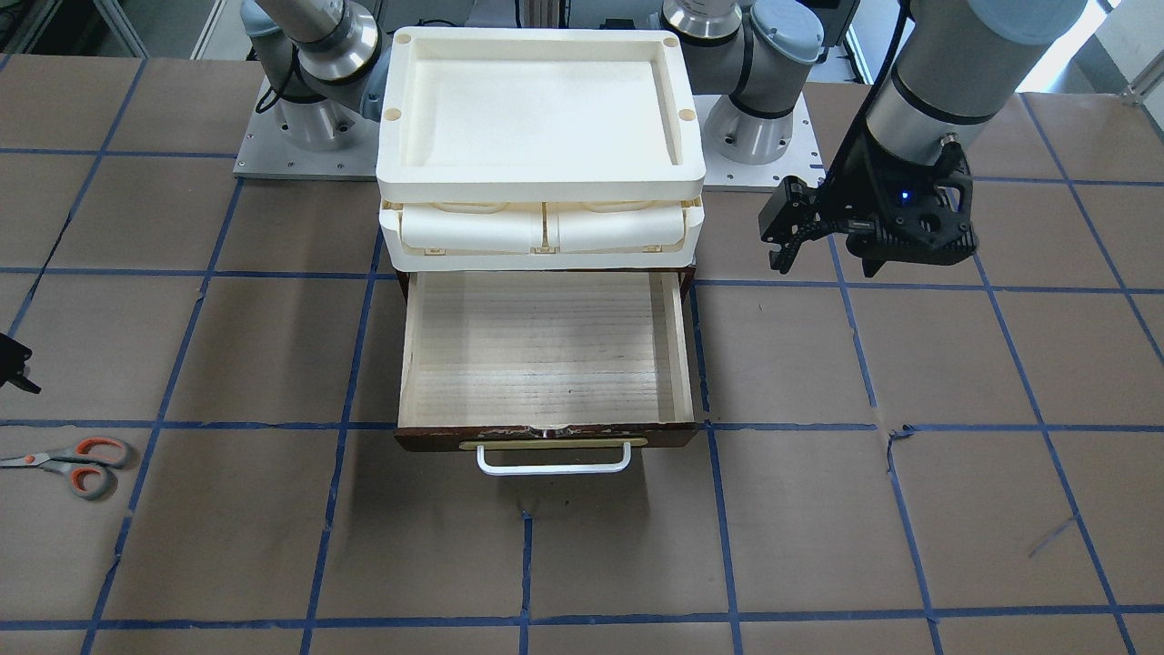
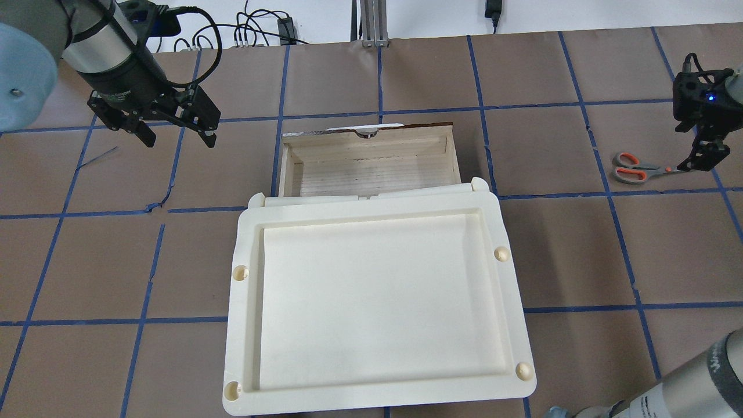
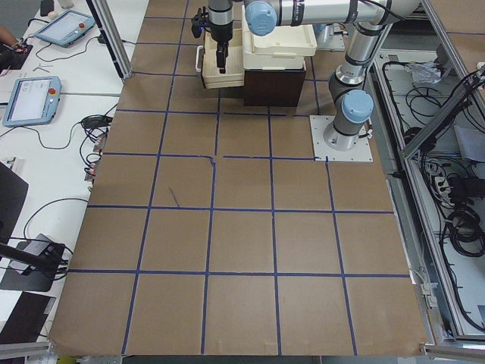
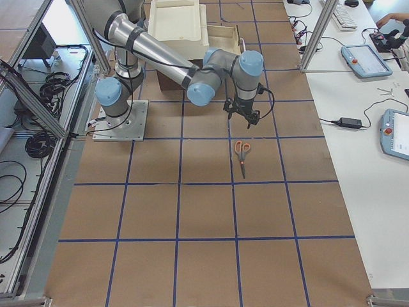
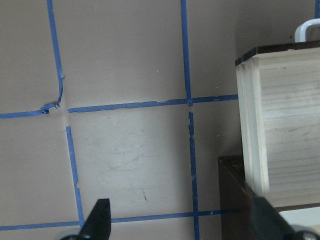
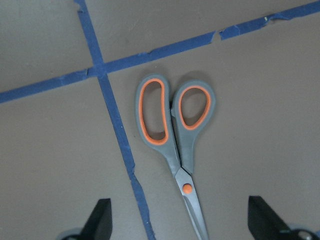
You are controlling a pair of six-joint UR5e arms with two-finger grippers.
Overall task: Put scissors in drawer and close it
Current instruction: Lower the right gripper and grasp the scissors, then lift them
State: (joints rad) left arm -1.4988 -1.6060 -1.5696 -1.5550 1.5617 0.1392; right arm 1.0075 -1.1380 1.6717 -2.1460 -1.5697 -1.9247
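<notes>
While the drawer (image 1: 544, 350) stands pulled out with nothing inside, the front-facing view shows its dark front and white bar handle (image 1: 553, 462) nearest the camera. The cream tray unit (image 1: 391, 136) sits above its back end. The scissors (image 1: 68, 459) lie flat on the bench (image 1: 909, 509) at the view's left edge, well apart from the drawer. On the view's right the left end effector (image 1: 823, 264) hangs in the air, fingers apart, holding nothing. The right end effector (image 1: 14, 364) is only a black sliver near the scissors.

Overhead: left end effector (image 2: 179, 139) spread wide, near the drawer's front corner, not touching it. Right end effector (image 2: 699, 157) is at the blade end of the scissors (image 2: 635, 170), whose handles point toward the drawer (image 2: 365, 165). Contact can't be told from here.

Exterior left: near arm's end effector (image 3: 220, 53) by the drawer, too small to judge.

Exterior right: right end effector (image 4: 241, 117) shows apart from the scissors (image 4: 241, 153).

Left wrist: both fingertips (image 5: 100, 222) wide apart over bare bench, the drawer's pale side wall (image 5: 280, 120) at the right edge.

Right wrist: scissors (image 6: 175, 145) closed, orange-lined loops at the far end, blades running down between the spread fingertips (image 6: 100, 220), nothing clamped.
</notes>
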